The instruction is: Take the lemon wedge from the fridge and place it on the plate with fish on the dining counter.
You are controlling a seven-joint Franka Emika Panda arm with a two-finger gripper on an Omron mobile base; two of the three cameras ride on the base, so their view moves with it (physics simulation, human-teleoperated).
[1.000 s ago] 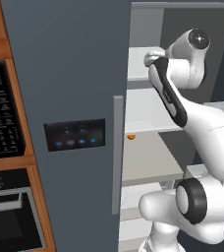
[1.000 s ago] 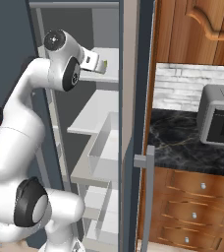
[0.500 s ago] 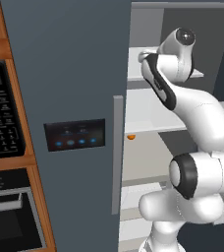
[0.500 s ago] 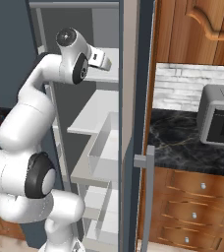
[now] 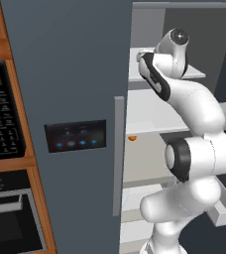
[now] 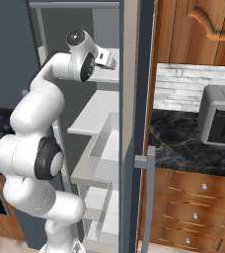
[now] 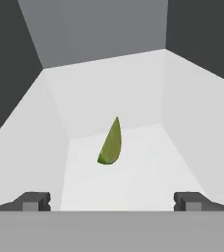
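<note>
The lemon wedge [image 7: 110, 143], a small yellowish-green sliver, lies on a white shelf deep inside the fridge [image 5: 70, 94], with white walls close on both sides. My gripper [image 7: 113, 201] is open, its two dark fingertips [image 7: 35, 201] spread wide and just short of the wedge, which sits centred between them and a little ahead. In the base views my hand [image 6: 107, 58] reaches over the top shelf [image 5: 194, 74] of the open right-hand compartment. The plate with fish and the dining counter are out of view.
A small orange fruit [image 5: 132, 138] rests on the shelf below. The shut fridge door with its handle [image 5: 118, 154] and black panel [image 5: 75, 135] stands left of the arm. Door bins [image 6: 102, 148] hang to the right. A black oven [image 5: 1, 119] and a countertop appliance [image 6: 223, 121] flank the fridge.
The arm has folded upward and pushed the hand further in over the top shelf. The gripper has stayed open throughout.
</note>
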